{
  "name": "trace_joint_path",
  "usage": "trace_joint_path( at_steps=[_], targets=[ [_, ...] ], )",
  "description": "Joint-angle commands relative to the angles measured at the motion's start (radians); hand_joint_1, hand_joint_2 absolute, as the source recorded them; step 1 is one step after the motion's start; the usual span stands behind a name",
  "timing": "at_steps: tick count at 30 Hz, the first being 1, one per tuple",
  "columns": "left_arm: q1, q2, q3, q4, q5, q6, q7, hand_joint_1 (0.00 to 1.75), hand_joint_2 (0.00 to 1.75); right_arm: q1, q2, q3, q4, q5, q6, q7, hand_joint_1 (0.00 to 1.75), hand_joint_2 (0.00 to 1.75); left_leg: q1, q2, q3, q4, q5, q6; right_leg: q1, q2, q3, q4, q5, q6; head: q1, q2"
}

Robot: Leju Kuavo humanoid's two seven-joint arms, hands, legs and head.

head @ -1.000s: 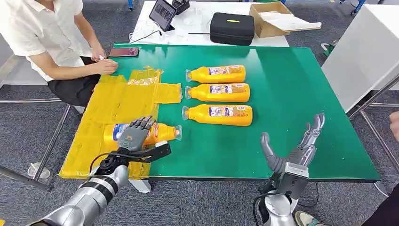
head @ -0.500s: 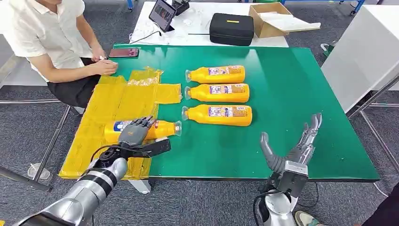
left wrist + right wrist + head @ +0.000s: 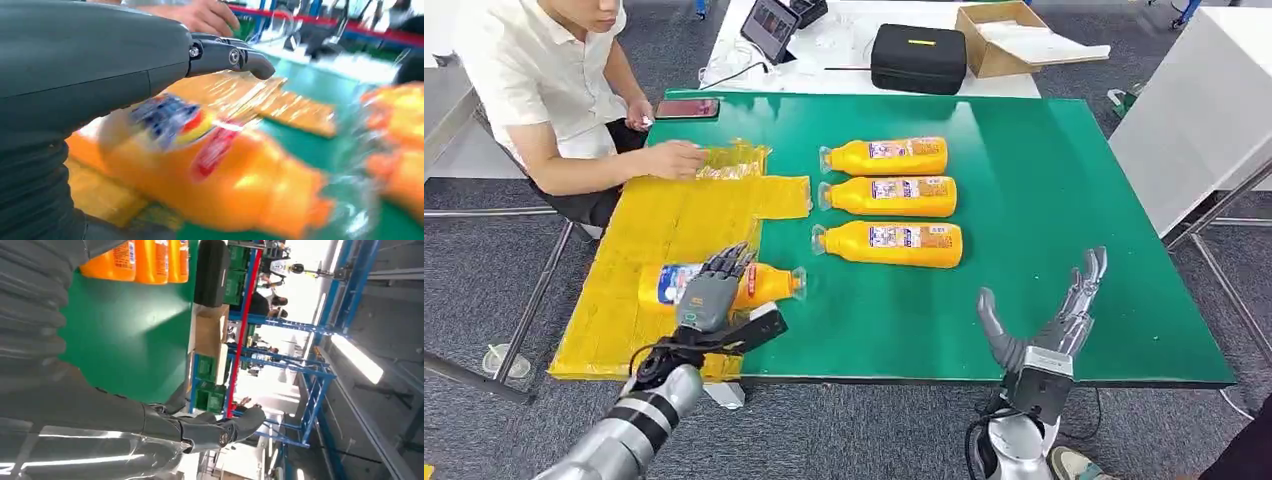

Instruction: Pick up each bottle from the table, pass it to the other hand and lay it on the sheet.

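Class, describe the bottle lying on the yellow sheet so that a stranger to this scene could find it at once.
Start at the green table and find the yellow sheet on its left side. The bottle lies at the sheet's near edge, under the left hand. Unlike the three bottles stacked in a row mid-table, it lies alone.

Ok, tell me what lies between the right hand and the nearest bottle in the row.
Only bare green table, seen in the head view.
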Motion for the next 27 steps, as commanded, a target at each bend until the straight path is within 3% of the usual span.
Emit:
trace_joint_path(
  at_steps=[1, 10, 11, 13, 22, 24, 27],
  targets=[
    [0.077, -0.020, 0.003, -0.172, 0.027, 0.021, -0.014, 0.00, 1.75, 0.004, -0.010, 0.002, 0.018, 0.006, -0.007, 0.002, 0.00, 1.75, 0.000, 0.001, 0.000, 0.000, -0.001, 0.001, 0.000, 0.000, -0.001, 0.000, 0.000, -0.001, 0.000, 0.000],
    [0.128, -0.007, -0.062, -0.294, 0.059, 0.044, -0.005, 0.00, 1.75, 0.010, -0.015, 0.005, 0.031, 0.023, -0.007, 0.002, 0.00, 1.75, 0.000, 0.001, -0.001, 0.000, -0.001, 0.001, 0.001, 0.000, -0.002, 0.000, -0.001, -0.001, 0.000, 0.000],
    [0.136, -0.002, -0.079, -0.313, 0.075, 0.045, 0.000, 0.00, 1.75, -0.017, -0.036, 0.023, 0.152, 0.094, 0.000, 0.002, 0.00, 1.75, 0.000, 0.001, -0.003, 0.000, -0.001, 0.001, 0.000, 0.000, -0.004, 0.000, 0.000, -0.001, 0.000, 0.000],
    [0.142, -0.001, -0.085, -0.321, 0.084, 0.047, -0.001, 0.00, 1.75, -0.046, -0.042, 0.021, 0.221, 0.132, 0.000, 0.002, 0.00, 1.75, 0.001, 0.003, 0.000, -0.001, -0.001, 0.001, 0.001, 0.001, -0.001, -0.003, 0.001, -0.001, 0.000, 0.000],
    [0.142, -0.001, -0.085, -0.321, 0.084, 0.047, -0.001, 0.00, 1.75, -0.046, -0.042, 0.021, 0.221, 0.132, 0.000, 0.002, 0.00, 1.75, 0.001, 0.001, -0.004, 0.000, 0.000, 0.001, 0.001, 0.000, -0.004, -0.001, 0.000, -0.001, 0.000, 0.000],
    [0.155, -0.011, -0.071, -0.338, 0.164, 0.030, -0.036, 0.00, 1.75, -0.094, -0.056, 0.013, 0.345, 0.251, 0.008, 0.002, 0.00, 1.75, 0.000, 0.003, -0.001, -0.001, -0.001, 0.001, 0.001, 0.001, -0.002, -0.001, 0.000, -0.001, 0.000, 0.000],
    [0.199, -0.117, -0.001, -0.380, 0.474, -0.108, -0.092, 0.00, 1.75, -0.232, -0.118, 0.016, 0.566, 0.533, -0.005, 0.129, 0.00, 1.75, 0.000, 0.005, 0.000, -0.001, -0.001, 0.002, 0.001, 0.003, -0.001, -0.003, 0.001, -0.001, 0.000, 0.000]
  ],
)
